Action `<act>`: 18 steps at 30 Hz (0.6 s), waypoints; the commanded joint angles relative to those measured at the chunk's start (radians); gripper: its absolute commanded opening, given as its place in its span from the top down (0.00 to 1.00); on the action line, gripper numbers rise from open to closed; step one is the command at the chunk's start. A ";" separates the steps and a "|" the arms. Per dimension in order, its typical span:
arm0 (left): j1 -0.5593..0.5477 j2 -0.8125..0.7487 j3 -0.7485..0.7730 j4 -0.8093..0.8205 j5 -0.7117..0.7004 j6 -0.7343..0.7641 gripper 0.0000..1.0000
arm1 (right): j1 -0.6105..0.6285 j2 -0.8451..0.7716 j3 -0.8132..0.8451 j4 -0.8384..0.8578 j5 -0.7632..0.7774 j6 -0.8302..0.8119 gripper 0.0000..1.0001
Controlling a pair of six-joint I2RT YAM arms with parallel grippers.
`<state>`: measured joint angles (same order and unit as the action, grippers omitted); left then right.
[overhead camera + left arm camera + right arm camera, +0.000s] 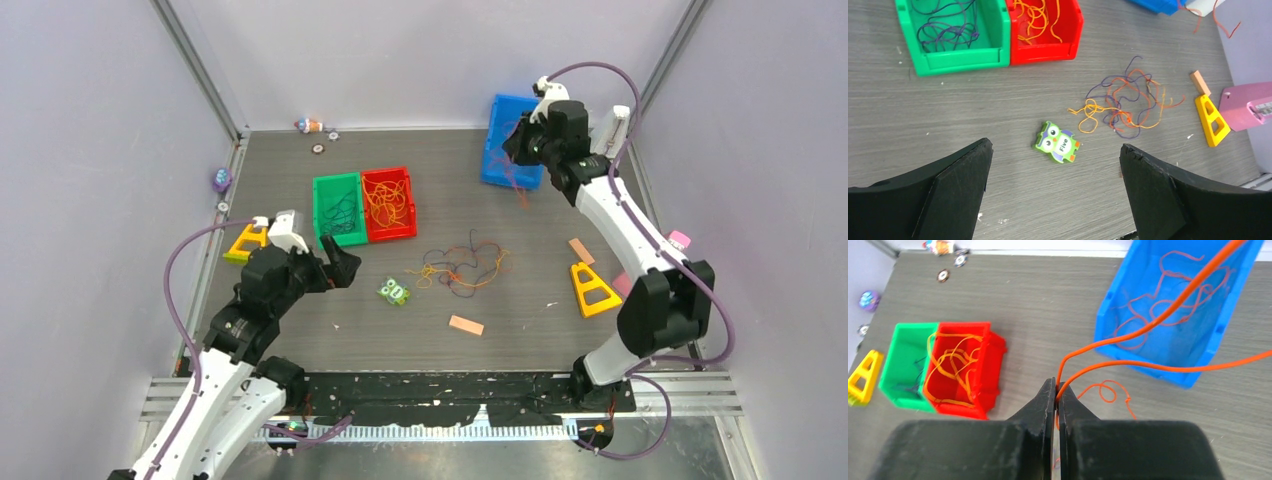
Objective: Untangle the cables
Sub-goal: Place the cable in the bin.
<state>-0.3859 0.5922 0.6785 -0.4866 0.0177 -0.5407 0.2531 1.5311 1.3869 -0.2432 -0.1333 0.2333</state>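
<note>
Right hand: The right hand [1056, 386] is closed on a thin red-orange strand [1148, 325], pinched at the very fingertips. It hangs at the blue plastic bin [497, 150] at the far right.
Reason for hold: A fingertip pinch probably leaves the strand free to hang, so that it drapes into the bin on release. Red strands already lie inside.
Left hand: The left hand [1054, 147] stands wide open and holds nothing. It hovers above the tabletop [530, 310] near the green plastic bin [963, 57], facing the unsorted pile.
Cables: A loose tangle of cables [1120, 102] in orange, red and dark purple lies at mid-tabletop, apart from all three bins.
Bin contents: Dark purple strands are in the green plastic bin and orange strands in the red plastic bin [1043, 50], which touches it. One colour per bin suggests sorting by colour.
Uncertain: A short red curl lies on the tabletop just beside the blue plastic bin; whether it belongs to the held strand cannot be told.
Surface: Dark grey board with a fine grain.
Clutter: A green owl puzzle piece [1058, 143] lies near the tangle; a yellow triangular block [593, 290] and a pink flat block [466, 325] lie farther off.
Room: Pale lilac walls [90, 150] with metal corner posts enclose the tabletop.
</note>
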 commanded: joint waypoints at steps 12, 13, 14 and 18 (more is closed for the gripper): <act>0.004 -0.080 -0.100 0.099 -0.022 -0.005 0.00 | -0.107 0.371 0.399 0.147 -0.010 -0.007 0.95; 0.004 -0.070 -0.097 0.102 -0.021 -0.005 0.00 | -0.109 0.390 0.413 0.150 -0.011 -0.009 0.94; 0.003 -0.059 -0.093 0.103 -0.022 -0.006 0.00 | -0.111 0.426 0.439 0.157 -0.012 -0.012 0.94; 0.004 -0.020 -0.072 0.109 -0.022 0.000 0.01 | -0.113 0.531 0.504 0.167 0.021 -0.034 0.95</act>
<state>-0.3855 0.5449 0.5827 -0.4477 -0.0067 -0.5426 0.1413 1.9957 1.8072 -0.1375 -0.1291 0.2226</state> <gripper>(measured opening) 0.994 0.078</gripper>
